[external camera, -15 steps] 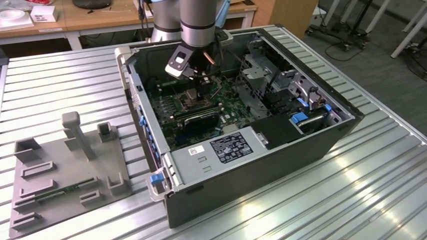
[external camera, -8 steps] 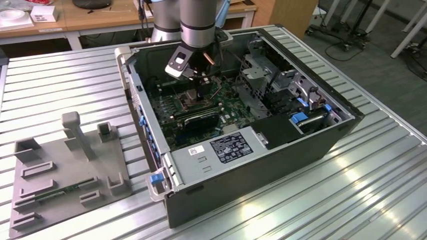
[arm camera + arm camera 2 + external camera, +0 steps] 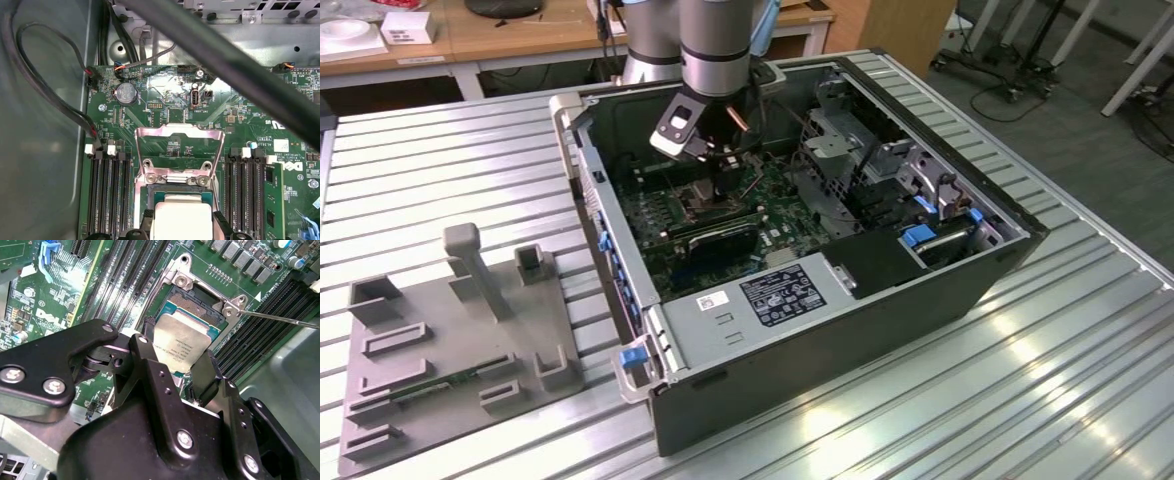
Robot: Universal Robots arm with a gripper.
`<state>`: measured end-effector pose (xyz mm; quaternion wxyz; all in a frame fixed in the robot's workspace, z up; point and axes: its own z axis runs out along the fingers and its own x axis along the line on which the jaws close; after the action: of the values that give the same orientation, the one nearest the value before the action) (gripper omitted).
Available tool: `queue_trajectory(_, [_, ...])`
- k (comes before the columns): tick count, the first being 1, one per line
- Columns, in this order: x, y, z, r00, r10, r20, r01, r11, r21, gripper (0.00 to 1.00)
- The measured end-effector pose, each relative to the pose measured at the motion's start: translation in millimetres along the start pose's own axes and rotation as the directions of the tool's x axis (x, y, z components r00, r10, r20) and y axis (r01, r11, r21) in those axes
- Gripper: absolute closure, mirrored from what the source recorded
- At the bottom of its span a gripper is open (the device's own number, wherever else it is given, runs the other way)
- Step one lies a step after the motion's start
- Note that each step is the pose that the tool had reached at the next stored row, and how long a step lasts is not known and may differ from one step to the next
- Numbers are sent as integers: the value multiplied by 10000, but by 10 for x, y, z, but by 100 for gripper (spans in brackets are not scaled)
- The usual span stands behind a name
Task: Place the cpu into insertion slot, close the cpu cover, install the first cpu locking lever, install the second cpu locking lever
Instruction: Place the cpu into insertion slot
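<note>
1. Exterior view: the gripper [image 3: 715,178] reaches into the open computer case [image 3: 854,330], low over the motherboard [image 3: 781,215]. Its fingertips are hard to make out there.
2. Second wrist view: the fingers [image 3: 150,360] are closed narrowly on two opposite edges of the cpu [image 3: 182,340], just above the insertion slot [image 3: 192,302]. I judge the chip light, stiff and smooth, and the pins fragile, so the edges are the right hold. Whether it touches the slot, I cannot tell.
3. First wrist view: the cpu cover [image 3: 177,132] stands open beside the slot. The picture edge cuts off part of the cpu.
</note>
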<state>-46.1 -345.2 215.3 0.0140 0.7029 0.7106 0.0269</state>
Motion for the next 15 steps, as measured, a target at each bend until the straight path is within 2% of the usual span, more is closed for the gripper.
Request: queue_trajectory(15, [1,-2,32,10000,47,3,-47,10000,-1,46])
